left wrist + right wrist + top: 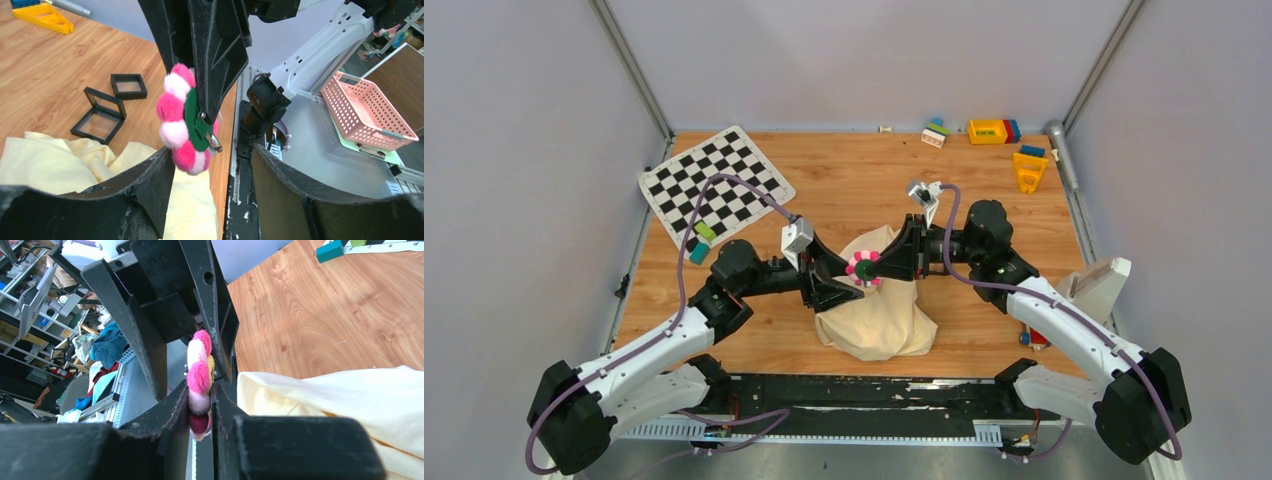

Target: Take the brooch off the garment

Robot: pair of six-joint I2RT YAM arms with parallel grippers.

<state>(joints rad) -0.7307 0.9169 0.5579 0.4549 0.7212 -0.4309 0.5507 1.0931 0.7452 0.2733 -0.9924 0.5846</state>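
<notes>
The brooch [862, 268] is a ring of pink and white pompoms on a green back [194, 122], with a metal pin [214, 144] sticking out behind. My right gripper [201, 407] is shut on it edge-on and holds it above the cream garment [879, 325]. In the left wrist view the brooch hangs apart from the cloth [60, 160]. My left gripper [212, 152] is open right under the brooch, its left finger [150, 185] brushing the lowest pompom. Nothing sits between its fingers.
A checkerboard mat [714, 180] lies at the back left with small blocks [702, 242] by it. Toy blocks [992, 130] and a yellow triangle [1029, 172] lie at the back right. Two black square frames [100, 116] rest beside the garment. A pink basket [370, 112] stands off the table.
</notes>
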